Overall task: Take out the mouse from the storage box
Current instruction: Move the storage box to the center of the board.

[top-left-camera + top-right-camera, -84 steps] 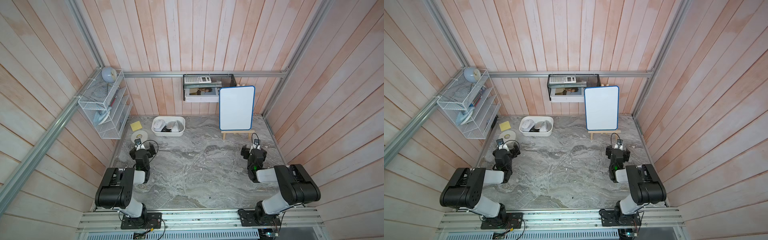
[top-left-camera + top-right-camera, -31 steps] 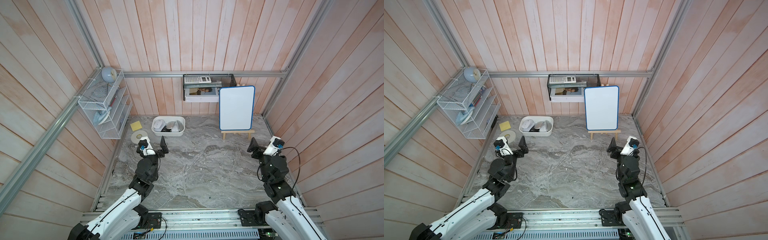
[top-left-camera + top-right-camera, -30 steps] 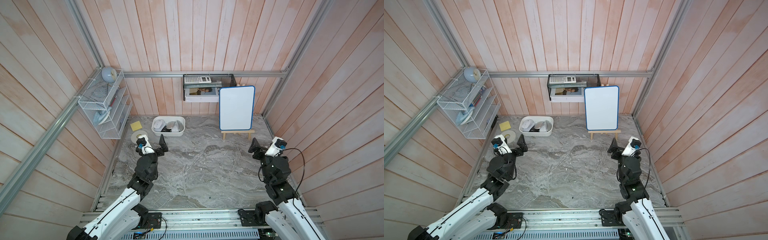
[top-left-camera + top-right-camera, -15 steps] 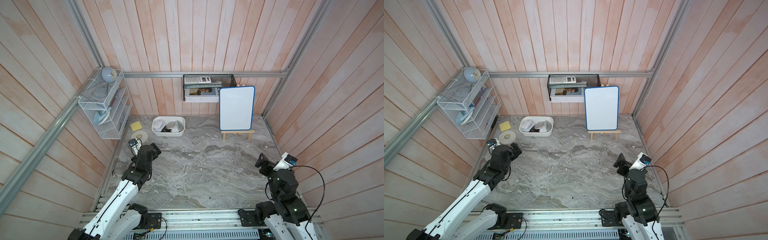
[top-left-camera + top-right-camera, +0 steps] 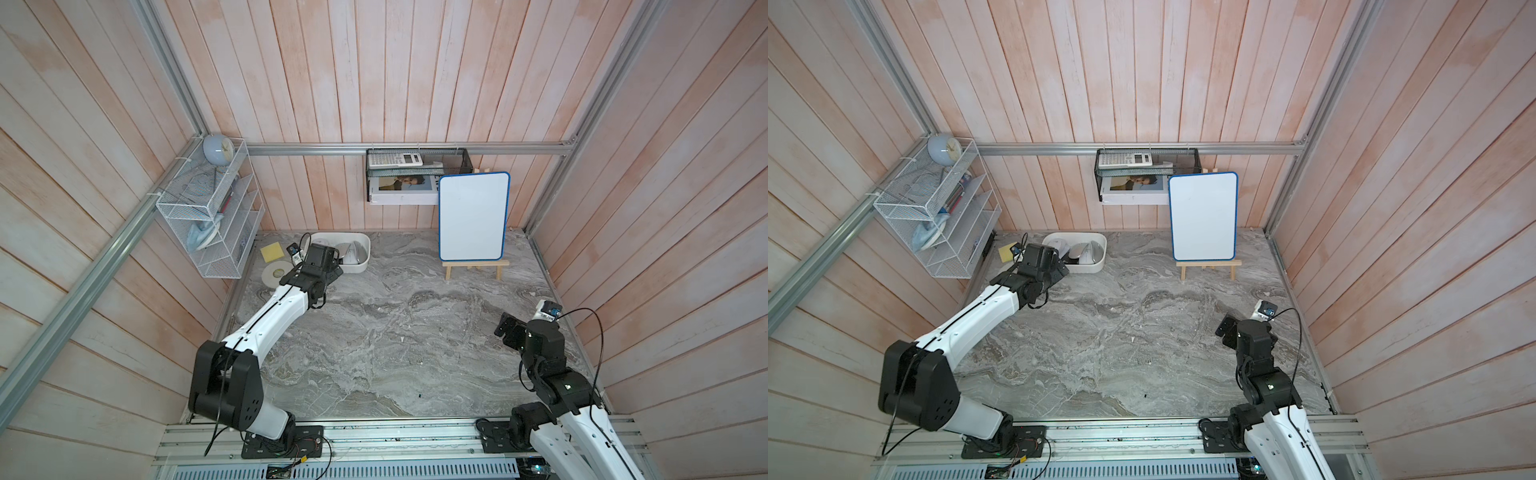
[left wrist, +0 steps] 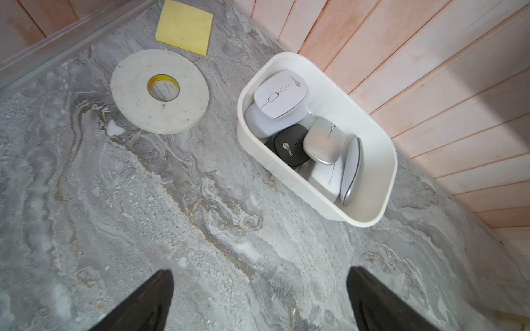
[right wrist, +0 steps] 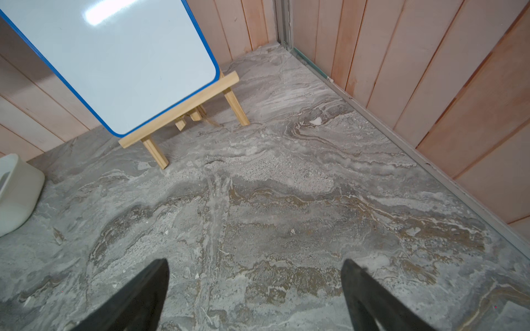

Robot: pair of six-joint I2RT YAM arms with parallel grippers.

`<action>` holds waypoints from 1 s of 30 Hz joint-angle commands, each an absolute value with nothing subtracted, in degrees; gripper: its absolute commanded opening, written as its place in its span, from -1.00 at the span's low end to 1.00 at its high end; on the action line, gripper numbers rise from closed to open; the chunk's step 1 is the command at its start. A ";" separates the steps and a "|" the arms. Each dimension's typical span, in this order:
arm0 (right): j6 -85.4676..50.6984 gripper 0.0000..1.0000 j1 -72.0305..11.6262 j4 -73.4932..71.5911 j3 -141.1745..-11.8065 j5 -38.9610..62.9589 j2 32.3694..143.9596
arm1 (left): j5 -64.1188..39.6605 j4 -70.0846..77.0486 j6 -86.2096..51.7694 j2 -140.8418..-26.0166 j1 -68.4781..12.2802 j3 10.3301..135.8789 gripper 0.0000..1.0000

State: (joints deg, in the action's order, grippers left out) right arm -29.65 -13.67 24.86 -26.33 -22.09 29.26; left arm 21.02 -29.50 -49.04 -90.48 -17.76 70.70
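**A:** Largest entries first?

**B:** Whiteboard (image 5: pixel 473 220), blue-edged, blank, upright on a wooden easel (image 5: pixel 473 266), far right. Wire-mesh rack (image 5: pixel 208 220), white, on the left wall. Black mesh tray (image 5: pixel 419 166) on the far wall, with a calculator (image 5: pixel 395 159) on top; key legends too small to read.

**A:** The storage box?

**B:** Storage box (image 6: pixel 384 160), white, far left on the table, close to the far wall. Contents:
- White mouse (image 6: pixel 279 94), on top at the left end, small grey logo, illegible.
- Black mouse (image 6: pixel 286 146), white round logo plus lettering, not surely readable.
- Silver mouse (image 6: pixel 324 142), overlapping the black one.
- Second silver mouse (image 6: pixel 351 169), standing on edge, right of it.

**A:** Neighbours?

**B:** Tape roll (image 6: pixel 159 91), flat, yellow core, just left of the box. Yellow sticky pad (image 6: pixel 185 27), farther back.

**A:** Pincers?

**B:** Left gripper (image 6: pixel 259 270): spread wide, empty, over marble just near of the box. In both top views its wrist hides the box's near-left corner. Right gripper (image 7: pixel 255 262): spread, empty, near right, well apart.
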 commanded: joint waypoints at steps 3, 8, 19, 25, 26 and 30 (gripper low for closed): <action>-30.42 0.95 -13.46 20.95 -22.68 -20.47 30.01 | 20.46 -36.33 -52.64 -100.96 -15.60 80.15 0.92; -30.59 0.95 -13.48 18.22 -20.33 -19.60 30.66 | 17.08 -35.02 -54.38 -107.88 -12.79 85.12 0.69; -30.06 0.95 -13.50 14.25 -20.13 -16.66 35.51 | 14.47 -33.01 -54.05 -115.80 -10.92 91.13 0.45; -29.97 0.95 -13.47 13.48 -20.47 -15.92 37.39 | 13.86 -32.56 -54.08 -119.05 -9.78 93.07 0.29; -29.97 0.95 -13.49 13.47 -20.52 -15.87 37.52 | 13.34 -32.03 -53.73 -119.68 -9.60 93.49 0.27; -29.97 0.95 -13.53 13.27 -20.26 -15.67 37.57 | 12.65 -32.28 -53.36 -122.38 -9.51 95.85 0.19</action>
